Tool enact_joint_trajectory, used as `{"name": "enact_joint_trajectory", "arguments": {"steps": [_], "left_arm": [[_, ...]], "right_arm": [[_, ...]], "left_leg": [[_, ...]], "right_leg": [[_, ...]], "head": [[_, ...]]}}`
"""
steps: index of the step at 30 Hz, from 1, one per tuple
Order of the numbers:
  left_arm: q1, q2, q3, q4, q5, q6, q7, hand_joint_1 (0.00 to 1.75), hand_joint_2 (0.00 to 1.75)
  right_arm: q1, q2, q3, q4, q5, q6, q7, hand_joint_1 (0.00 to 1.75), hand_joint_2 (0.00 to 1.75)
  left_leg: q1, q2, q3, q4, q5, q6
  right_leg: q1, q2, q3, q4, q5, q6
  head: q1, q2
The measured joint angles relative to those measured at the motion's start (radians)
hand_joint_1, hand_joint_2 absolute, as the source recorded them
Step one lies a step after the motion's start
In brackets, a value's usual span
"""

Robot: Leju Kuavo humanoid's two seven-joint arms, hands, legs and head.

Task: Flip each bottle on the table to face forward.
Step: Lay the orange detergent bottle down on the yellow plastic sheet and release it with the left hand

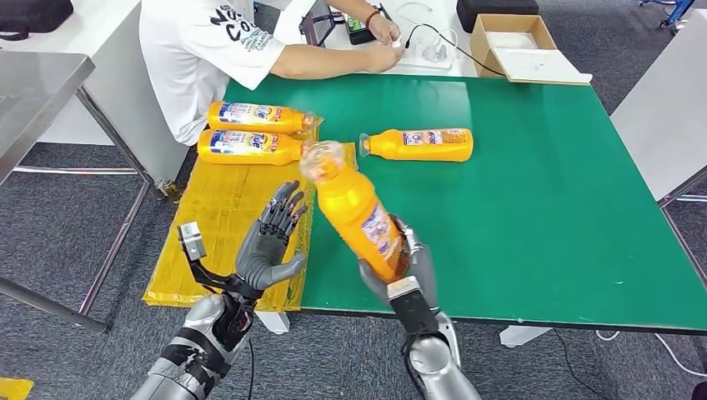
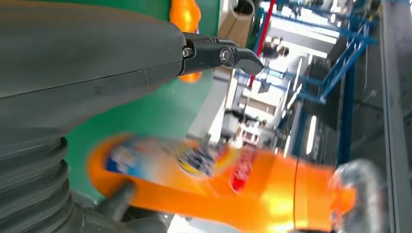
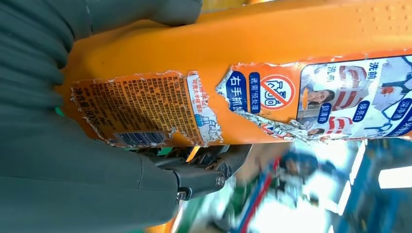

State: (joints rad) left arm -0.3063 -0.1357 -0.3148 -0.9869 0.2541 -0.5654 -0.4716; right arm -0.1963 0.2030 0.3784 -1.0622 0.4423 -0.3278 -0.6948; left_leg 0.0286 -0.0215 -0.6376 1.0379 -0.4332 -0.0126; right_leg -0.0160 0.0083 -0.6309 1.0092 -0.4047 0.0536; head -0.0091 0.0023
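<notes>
The right hand (image 1: 406, 271) clamps the rigid, probably slippery orange bottle (image 1: 354, 208) at its base, cap tilted toward 11 o'clock; the left hand (image 1: 271, 242), fingers spread, holds nothing.

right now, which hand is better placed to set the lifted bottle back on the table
The right hand: it already grips the raised orange bottle near its base, above the green table. The left hand is open and holds nothing, hovering beside the bottle over the yellow sheet.
</notes>
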Motion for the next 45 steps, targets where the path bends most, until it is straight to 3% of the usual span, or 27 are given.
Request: {"name": "enact_joint_trajectory", "arguments": {"steps": [13,32,33,36,37,45], "left_arm": [[-0.054,0.026,-0.083,0.068,0.006,-0.022,-0.008,0.00,1.75],[-0.066,0.053,-0.122,0.099,0.009,-0.028,-0.014,0.02,1.75],[-0.068,0.054,-0.124,0.103,0.009,-0.030,-0.013,0.33,1.75],[-0.081,0.055,-0.137,0.122,0.006,-0.029,-0.009,1.62,1.75],[-0.086,0.056,-0.142,0.131,0.003,-0.026,-0.008,1.75,1.75],[-0.121,0.060,-0.170,0.192,0.023,-0.050,0.018,1.75,1.75]], "right_arm": [[-0.102,0.091,0.135,0.288,0.007,-0.009,-0.002,1.75,1.75],[-0.147,0.118,0.162,0.425,0.013,-0.048,-0.005,1.75,1.75],[-0.149,0.119,0.164,0.428,0.019,-0.060,-0.005,1.75,1.75],[-0.152,0.122,0.172,0.436,0.039,-0.106,0.003,1.75,1.75],[-0.153,0.123,0.174,0.439,0.045,-0.120,0.006,1.75,1.75],[-0.158,0.127,0.184,0.456,0.067,-0.194,0.021,1.75,1.75]], "left_leg": [[0.000,0.000,0.000,0.000,0.000,0.000],[0.000,0.000,0.000,0.000,0.000,0.000],[0.000,0.000,0.000,0.000,0.000,0.000],[0.000,0.000,0.000,0.000,0.000,0.000],[0.000,0.000,0.000,0.000,0.000,0.000],[0.000,0.000,0.000,0.000,0.000,0.000]], "right_leg": [[0.000,0.000,0.000,0.000,0.000,0.000],[0.000,0.000,0.000,0.000,0.000,0.000],[0.000,0.000,-0.001,0.000,0.000,0.000],[0.000,0.000,0.000,0.000,0.000,0.000],[0.000,0.000,0.000,0.000,0.000,0.000],[0.000,0.000,0.000,0.000,0.000,0.000]], "head": [[0.000,0.000],[0.000,0.000],[0.000,0.000],[0.000,0.000],[0.000,0.000],[0.000,0.000]]}}
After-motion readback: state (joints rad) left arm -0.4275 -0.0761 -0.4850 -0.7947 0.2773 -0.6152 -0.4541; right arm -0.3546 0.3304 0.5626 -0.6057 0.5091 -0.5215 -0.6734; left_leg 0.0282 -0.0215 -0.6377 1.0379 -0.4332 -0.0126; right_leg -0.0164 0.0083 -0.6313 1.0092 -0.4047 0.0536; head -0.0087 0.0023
